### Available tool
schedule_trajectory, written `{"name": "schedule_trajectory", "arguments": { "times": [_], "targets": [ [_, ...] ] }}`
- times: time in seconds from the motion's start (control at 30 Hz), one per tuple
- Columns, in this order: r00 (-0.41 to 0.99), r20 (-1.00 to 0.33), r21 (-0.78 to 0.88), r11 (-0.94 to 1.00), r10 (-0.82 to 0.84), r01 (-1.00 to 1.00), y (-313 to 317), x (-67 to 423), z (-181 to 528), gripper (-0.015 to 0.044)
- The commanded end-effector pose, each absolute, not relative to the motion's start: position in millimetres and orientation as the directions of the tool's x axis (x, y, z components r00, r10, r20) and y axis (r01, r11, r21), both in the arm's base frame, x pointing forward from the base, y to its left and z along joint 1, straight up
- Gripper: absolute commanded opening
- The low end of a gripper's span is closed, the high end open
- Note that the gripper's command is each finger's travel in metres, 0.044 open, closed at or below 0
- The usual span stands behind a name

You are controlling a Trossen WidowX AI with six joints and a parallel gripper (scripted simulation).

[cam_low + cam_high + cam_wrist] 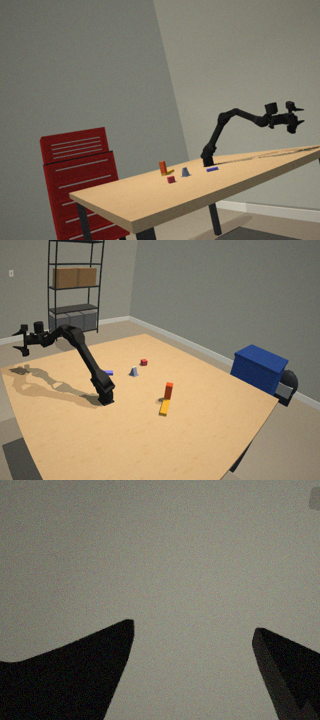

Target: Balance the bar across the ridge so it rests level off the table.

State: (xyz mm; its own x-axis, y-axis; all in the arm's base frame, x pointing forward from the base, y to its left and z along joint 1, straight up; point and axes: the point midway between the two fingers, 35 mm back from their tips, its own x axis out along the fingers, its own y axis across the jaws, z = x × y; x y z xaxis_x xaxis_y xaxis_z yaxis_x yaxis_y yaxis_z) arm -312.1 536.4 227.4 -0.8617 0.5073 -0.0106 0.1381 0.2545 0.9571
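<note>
A small purple-blue bar (108,372) (212,169) lies flat on the table (180,446) (155,201) beside the arm's base. A grey-blue wedge-shaped ridge (133,371) (185,172) stands a short way to its right, apart from it. My gripper (16,341) (301,115) (194,631) is open and empty. It is stretched far out over the table's left end, high above the table and far from the bar and the ridge. The wrist view shows only the two fingertips against a grey wall.
A red cube (143,362) (170,179) sits behind the ridge. An orange block (168,390) (162,167) stands upright at the end of a flat yellow bar (164,407) (169,171). A blue bin (258,367), a black shelf (74,286) and a red cabinet (77,175) stand off the table.
</note>
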Motion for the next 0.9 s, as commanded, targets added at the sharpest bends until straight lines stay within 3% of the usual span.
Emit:
{"name": "schedule_trajectory", "arguments": {
  "times": [0.0,0.43,0.87],
  "targets": [
    [-0.827,-0.022,0.966,0.224,0.561,0.126,548,-284,231,0.0315],
    [-0.692,-0.088,0.976,0.2,0.716,0.083,574,-202,228,0.0315],
    [-0.507,-0.187,0.953,0.28,0.841,0.113,595,-84,221,0.0315]
  ]
}}
